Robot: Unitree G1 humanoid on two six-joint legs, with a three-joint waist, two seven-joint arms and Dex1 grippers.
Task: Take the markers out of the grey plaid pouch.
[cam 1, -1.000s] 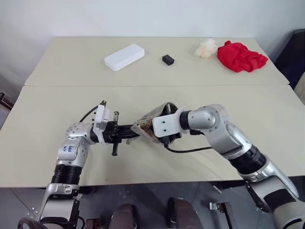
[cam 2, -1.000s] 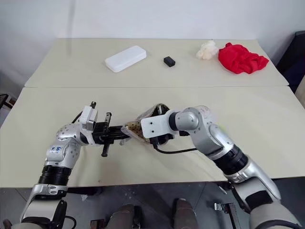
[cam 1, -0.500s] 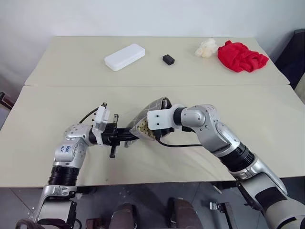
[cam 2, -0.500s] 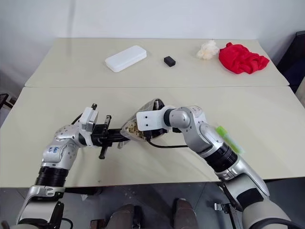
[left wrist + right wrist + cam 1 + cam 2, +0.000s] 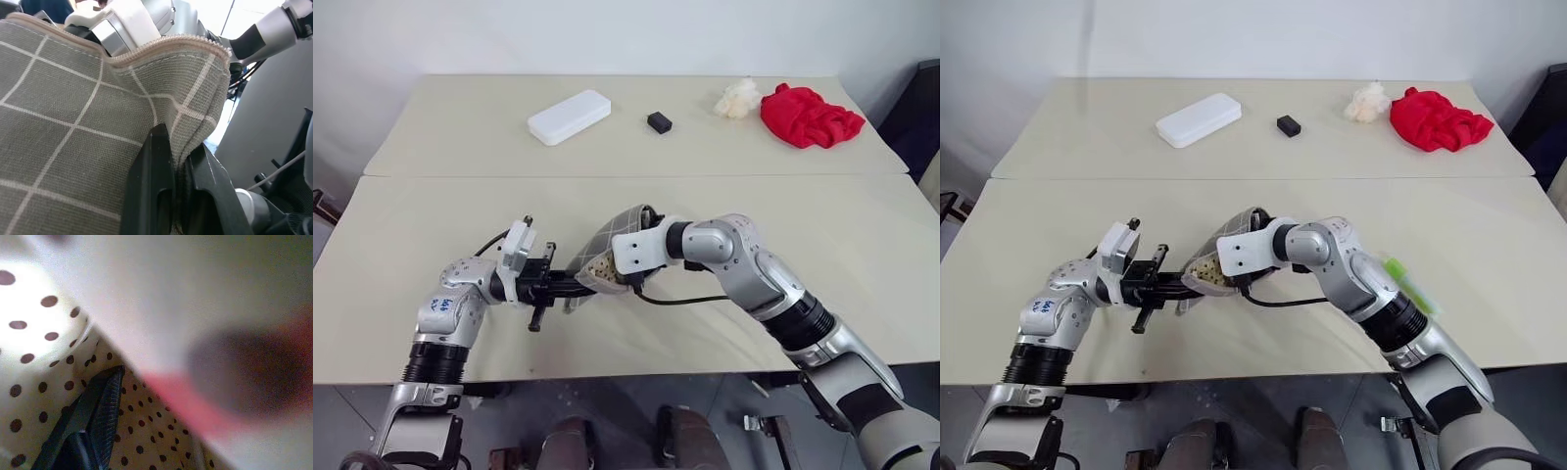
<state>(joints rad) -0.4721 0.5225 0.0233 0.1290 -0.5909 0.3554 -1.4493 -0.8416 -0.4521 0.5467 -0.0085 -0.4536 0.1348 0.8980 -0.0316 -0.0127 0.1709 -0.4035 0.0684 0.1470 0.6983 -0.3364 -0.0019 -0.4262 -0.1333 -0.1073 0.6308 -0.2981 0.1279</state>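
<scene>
The grey plaid pouch [image 5: 619, 227] hangs just above the near table, mouth open and dotted lining [image 5: 29, 357] showing. My left gripper [image 5: 181, 147] is shut on the pouch's edge below the zip, also seen from above [image 5: 570, 287]. My right gripper [image 5: 628, 257] reaches into the pouch's mouth, its front end hidden inside. In the right wrist view a blurred fold of the dotted lining with a red streak [image 5: 244, 377] lies close to the lens inside the pouch. A lime-green marker [image 5: 1408, 282] lies on the table beside my right forearm.
On the far table lie a white plastic case [image 5: 569, 117], a small black block [image 5: 658, 122], a white crumpled thing [image 5: 737, 99] and a red cloth [image 5: 808, 116]. A seam [image 5: 460, 177] separates the two tables.
The pouch and both grippers have drifted a little to the left. My right forearm has shifted and uncovered the lime-green marker on the table.
</scene>
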